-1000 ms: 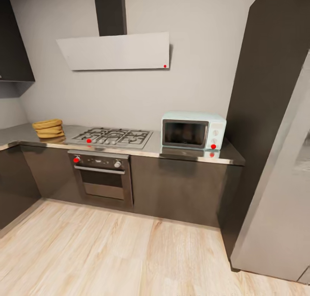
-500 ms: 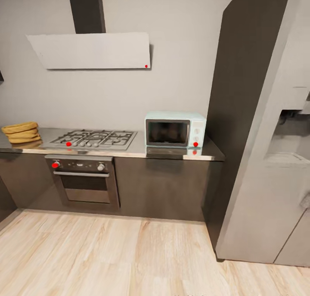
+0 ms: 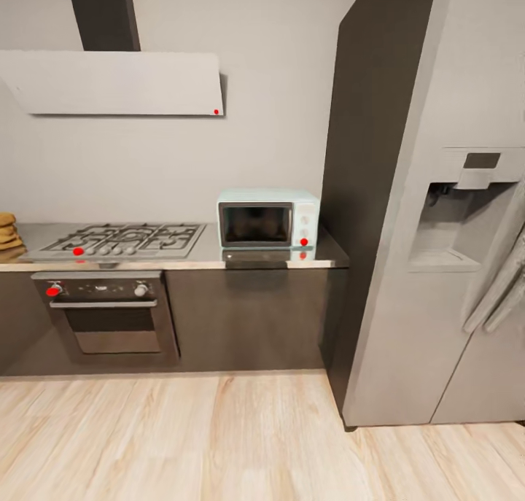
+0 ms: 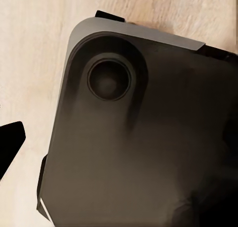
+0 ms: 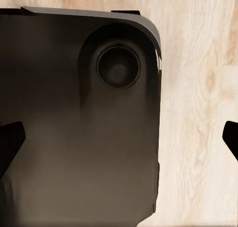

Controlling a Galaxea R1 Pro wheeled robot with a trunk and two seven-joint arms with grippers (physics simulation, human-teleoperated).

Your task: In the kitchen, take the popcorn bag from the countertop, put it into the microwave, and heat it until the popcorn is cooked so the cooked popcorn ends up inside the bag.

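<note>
One microwave (image 3: 268, 222), one popcorn bag (image 3: 7, 232) at the picture's edge, one countertop (image 3: 208, 257), one gas hob (image 3: 120, 240), one built-in oven (image 3: 104, 313), one extractor hood (image 3: 109, 82), one tall fridge (image 3: 445, 268). Two fingertips (image 5: 11, 142) of the right gripper show, two of the left (image 4: 10, 145).

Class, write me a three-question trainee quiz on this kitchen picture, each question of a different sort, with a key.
1. True or false: the microwave stands on the countertop with its door shut.
2. Which appliance stands on the floor right of the microwave? A) dishwasher B) fridge C) washing machine
3. Fill in: the popcorn bag lies at the picture's ____ edge, beyond the gas hob.

Key: 1 true; 2 B; 3 left.
</note>
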